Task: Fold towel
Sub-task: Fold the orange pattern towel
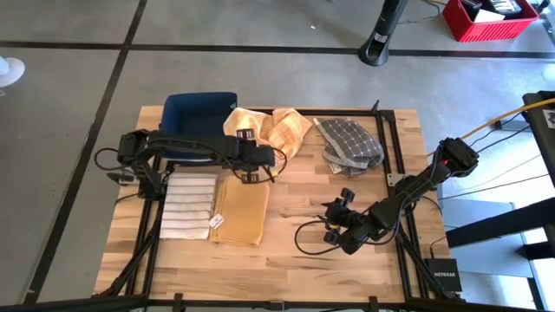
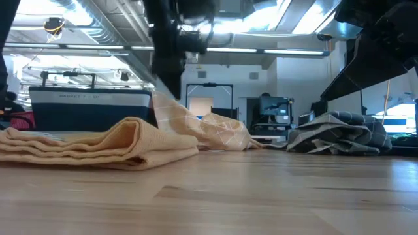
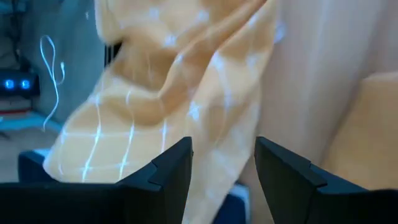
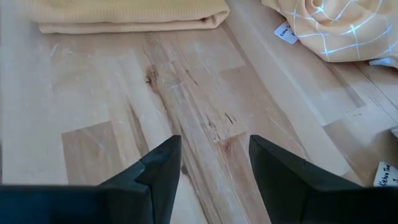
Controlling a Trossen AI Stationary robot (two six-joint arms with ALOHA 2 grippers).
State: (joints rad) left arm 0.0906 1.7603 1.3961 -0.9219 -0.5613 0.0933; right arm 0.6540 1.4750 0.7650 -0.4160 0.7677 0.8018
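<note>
The orange windowpane-check towel (image 1: 276, 128) lies crumpled at the far side of my wooden surface (image 1: 286, 243), just beside the dark blue bin (image 1: 198, 117), and one edge of it rises off the wood toward my left gripper (image 1: 260, 160). Through the left wrist camera I see that cloth (image 3: 180, 93) hanging just ahead of the fingers (image 3: 171, 171), with the jaws standing apart and no fabric in the gap between them. From table height the check towel (image 2: 209, 130) slopes up to the dark arm above it. Nearer to me lie a folded plain mustard towel (image 1: 241, 212) and, touching its side, a folded white striped towel (image 1: 189, 204). A crumpled grey check towel (image 1: 349, 143) sits well off to the right. My right gripper (image 1: 334, 221) rests low over bare wood, jaws apart and holding nothing, with the mustard towel (image 4: 130, 15) ahead of it.
</note>
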